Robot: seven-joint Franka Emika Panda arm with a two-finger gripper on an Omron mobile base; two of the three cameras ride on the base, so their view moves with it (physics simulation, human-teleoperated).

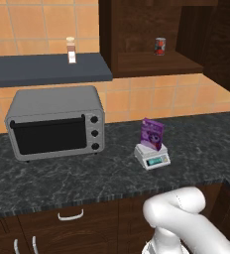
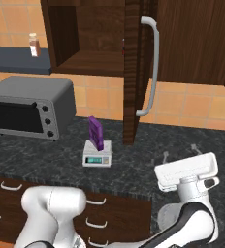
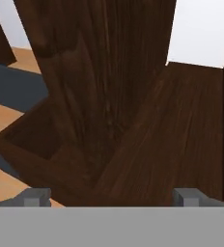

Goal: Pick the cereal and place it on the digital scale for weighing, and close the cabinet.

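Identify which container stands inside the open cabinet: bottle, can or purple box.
The red and dark can; the bottle stands on the grey shelf, the cereal on the digital scale.

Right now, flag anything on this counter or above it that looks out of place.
The cabinet door stands wide open, edge-on over the counter, its silver bar handle facing out. The cereal box stands upright on the digital scale. Nothing looks spilled or damaged.

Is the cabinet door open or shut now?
Open. The cabinet door stands edge-on, swung out from the cabinet, and the shelf inside shows a can.
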